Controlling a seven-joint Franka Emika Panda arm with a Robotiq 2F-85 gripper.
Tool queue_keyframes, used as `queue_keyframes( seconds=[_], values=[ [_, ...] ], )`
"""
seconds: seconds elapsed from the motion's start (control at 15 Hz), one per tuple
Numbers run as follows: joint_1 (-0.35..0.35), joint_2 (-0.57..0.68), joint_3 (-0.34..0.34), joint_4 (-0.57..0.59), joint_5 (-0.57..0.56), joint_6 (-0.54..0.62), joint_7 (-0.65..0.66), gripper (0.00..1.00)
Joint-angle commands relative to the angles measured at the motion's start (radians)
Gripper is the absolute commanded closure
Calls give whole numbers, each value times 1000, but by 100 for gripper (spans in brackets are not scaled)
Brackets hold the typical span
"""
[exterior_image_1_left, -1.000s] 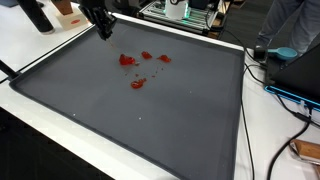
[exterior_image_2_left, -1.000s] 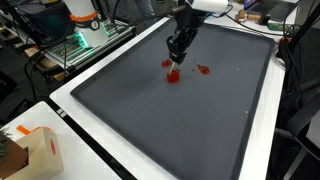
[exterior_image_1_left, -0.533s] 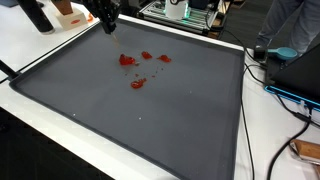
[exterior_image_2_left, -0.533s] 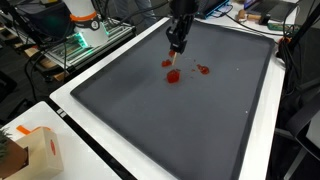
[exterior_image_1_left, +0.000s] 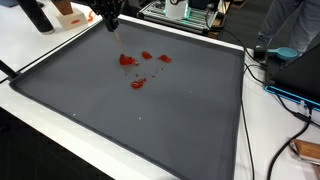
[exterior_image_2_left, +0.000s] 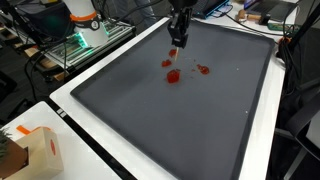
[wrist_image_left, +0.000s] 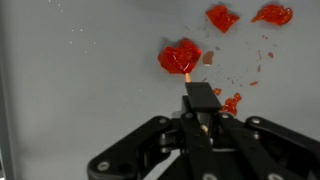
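Lifted higher now, gripper (exterior_image_2_left: 177, 40) clamps a stick (wrist_image_left: 191, 80); keep its tip steady, upright above the blob (wrist_image_left: 180, 56).

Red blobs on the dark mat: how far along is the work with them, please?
Looks done: several red blobs and some fine splatter lie close together on the dark mat. In hand: the gripper, shut on a thin stick with an orange tip, hangs above the blobs and seems clear of the mat. Left: hard to judge; the blobs cover only a small patch of the mat.
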Motion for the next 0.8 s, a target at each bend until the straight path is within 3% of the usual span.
queue_keyframes(
  seconds=[0.0, 0.13, 0.2, 0.47, 0.73],
  values=[
    [-7, 0, 8, 1, -2, 0, 1, 87],
    [-7, 0, 8, 1, -2, 2, 1, 87],
    [-7, 0, 8, 1, -2, 2, 1, 97],
    [-6, -30, 54, -49, 83, -26, -163, 97],
    [6, -51, 90, -109, 98, 48, -271, 97]
  ],
)
